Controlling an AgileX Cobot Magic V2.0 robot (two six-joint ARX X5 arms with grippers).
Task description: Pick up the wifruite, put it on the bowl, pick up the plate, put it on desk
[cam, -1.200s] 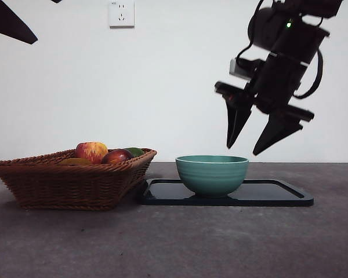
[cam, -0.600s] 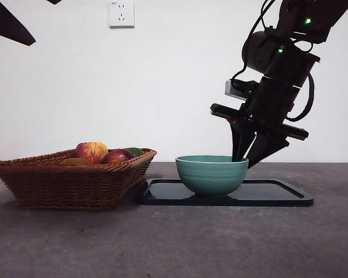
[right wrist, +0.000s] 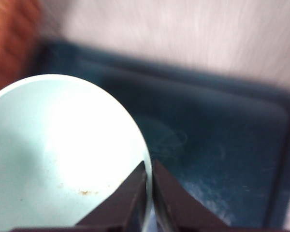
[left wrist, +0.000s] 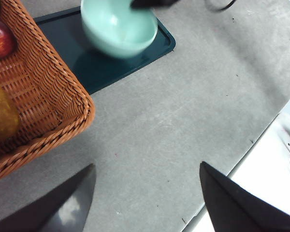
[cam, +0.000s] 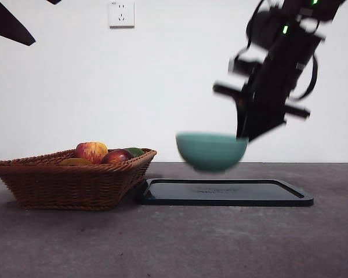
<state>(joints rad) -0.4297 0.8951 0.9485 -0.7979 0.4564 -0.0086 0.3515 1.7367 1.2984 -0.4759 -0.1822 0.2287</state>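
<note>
Bowl [cam: 211,151] in the air is what I see first: the teal-green bowl hangs clear above the dark tray [cam: 278,194], blurred in the front view, pinched at its rim by my right tool [right wrist: 149,193], one jaw inside and one outside. Its inside looks empty in the right wrist view apart from a few brown specks. The tray lies flat on the desk [cam: 180,243], bare where the bowl stood.

Just beside the tray's end sits a woven wicker basket [cam: 58,182], its corner reaching the tray's edge. In it I make out a red-and-yellow apple [cam: 91,151], a dark red fruit [cam: 116,156], something green behind that, and a dull orange-brown piece low at the rim [cam: 74,161] that I take for the wifruite, still in the basket. The basket stands close on one side of the lifted bowl; the desk on the other side of the tray is open.

My left tool [left wrist: 145,198] waits high over the desk near the basket, jaws spread wide, holding nothing. A white wall socket [cam: 121,13] sits on the wall behind.
</note>
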